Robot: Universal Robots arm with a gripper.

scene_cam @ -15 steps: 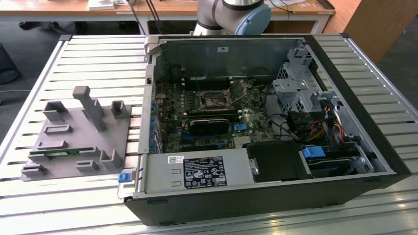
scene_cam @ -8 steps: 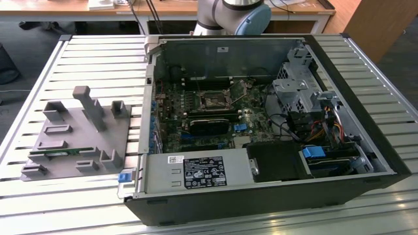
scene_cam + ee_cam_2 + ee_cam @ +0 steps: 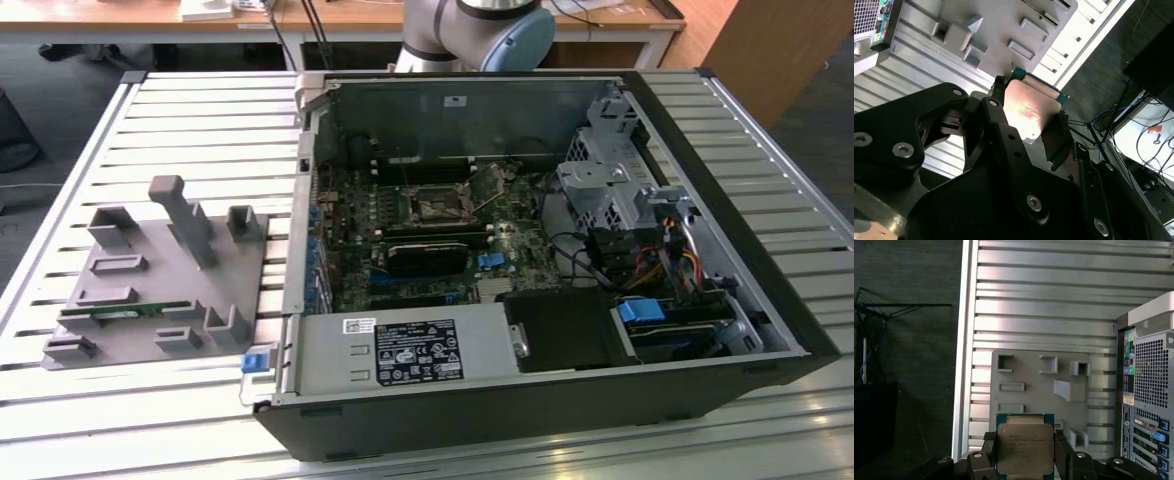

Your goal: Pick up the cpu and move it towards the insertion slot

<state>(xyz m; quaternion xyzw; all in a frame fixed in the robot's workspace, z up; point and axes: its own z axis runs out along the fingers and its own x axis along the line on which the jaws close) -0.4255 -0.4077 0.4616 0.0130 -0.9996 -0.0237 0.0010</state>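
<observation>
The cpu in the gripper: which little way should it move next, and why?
Probably sideways toward the open computer case. The gripper is shut on the cpu, close by the grey tray, and the insertion slot lies inside that case, off to the tray's side.

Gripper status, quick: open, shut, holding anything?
Gripper: shut on the cpu, gripping it from two opposite sides.

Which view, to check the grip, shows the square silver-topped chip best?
First wrist view: the square silver-topped chip faces it flat, held at both sides by the black pincer. The second wrist view shows it slanted, partly behind the pincer. The exterior view takes in the open black case.
</observation>
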